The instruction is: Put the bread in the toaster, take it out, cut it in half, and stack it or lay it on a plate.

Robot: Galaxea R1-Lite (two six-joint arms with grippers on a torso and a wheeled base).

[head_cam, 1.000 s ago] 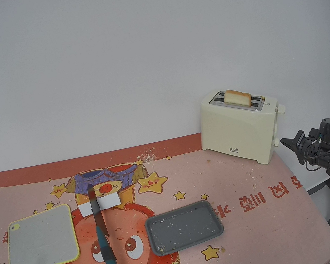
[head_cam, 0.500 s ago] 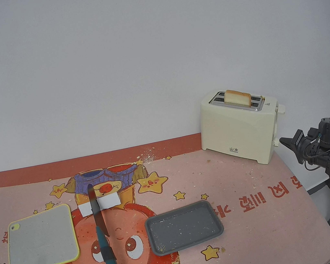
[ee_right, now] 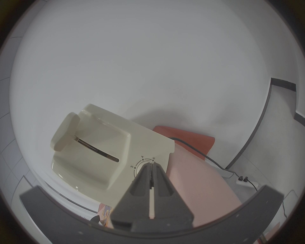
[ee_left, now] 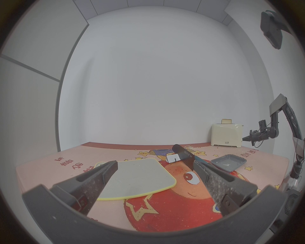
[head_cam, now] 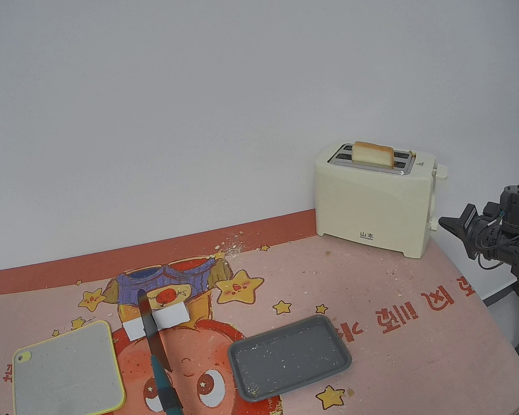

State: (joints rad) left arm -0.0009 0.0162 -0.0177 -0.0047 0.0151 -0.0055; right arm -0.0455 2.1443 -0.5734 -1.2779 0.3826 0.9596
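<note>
Jaws of right gripper (ee_right: 152, 166) closed, tan bread (head_cam: 373, 154) in toaster

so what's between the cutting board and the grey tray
The knife lies between the board and the tray, its blade across a small white block; the head view shows it.

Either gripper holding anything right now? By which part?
Nothing is held. The left gripper is open with nothing between its jaws; the right gripper is shut on nothing, beside the lever end of the toaster. The bread sits in the toaster.
</note>
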